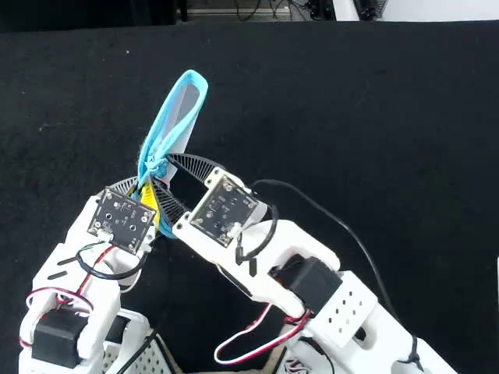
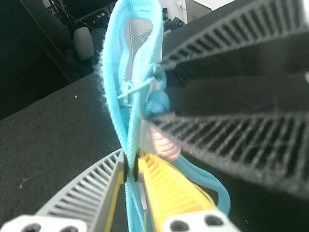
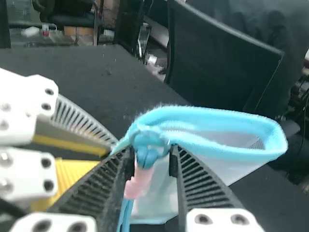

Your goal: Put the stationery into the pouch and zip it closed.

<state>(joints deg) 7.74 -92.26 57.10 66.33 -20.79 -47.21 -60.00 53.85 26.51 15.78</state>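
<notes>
Pouch (image 1: 178,109) stands upright over the tabletop (image 1: 374,117); left end effector (image 2: 130,169) pinches its blue edge, right end effector (image 3: 150,162) is still open around what seems the zipper pull (image 3: 147,149).

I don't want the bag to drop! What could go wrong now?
1. The left end effector pinches only the thin blue edge of the pouch, so it might slip out when the zipper gets tugged.
2. The right end effector is still open around the small zipper pull; that could pop free.
3. The pouch is held upright above the table, so the zipper may snag if the sides bunch.
</notes>
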